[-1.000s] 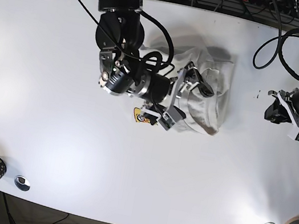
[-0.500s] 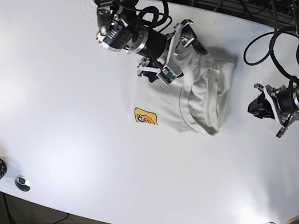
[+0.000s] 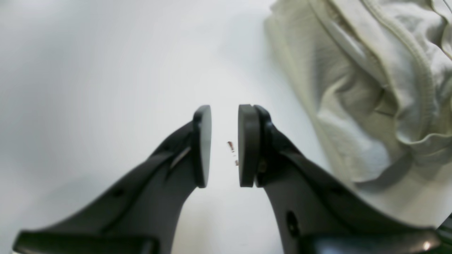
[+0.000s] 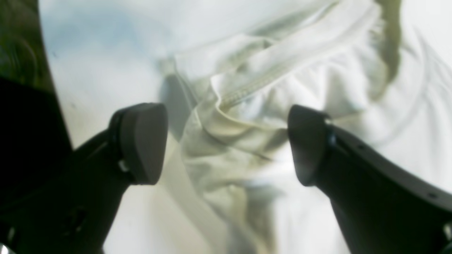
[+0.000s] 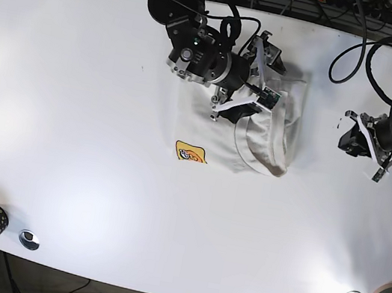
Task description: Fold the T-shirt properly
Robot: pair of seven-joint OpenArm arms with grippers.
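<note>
Fingers [image 4: 141, 144] on the right arm are spread wide, one on each side of a bunched ridge of the cream cotton T-shirt [image 5: 260, 127], likely so they can close on that fold and lift it. They hold nothing yet. The shirt lies crumpled near the far middle of the white table [image 5: 63, 169]. Over at the side, the left arm's fingers [image 3: 249, 144] sit close together with a thin gap, empty, just beside the shirt's edge.
</note>
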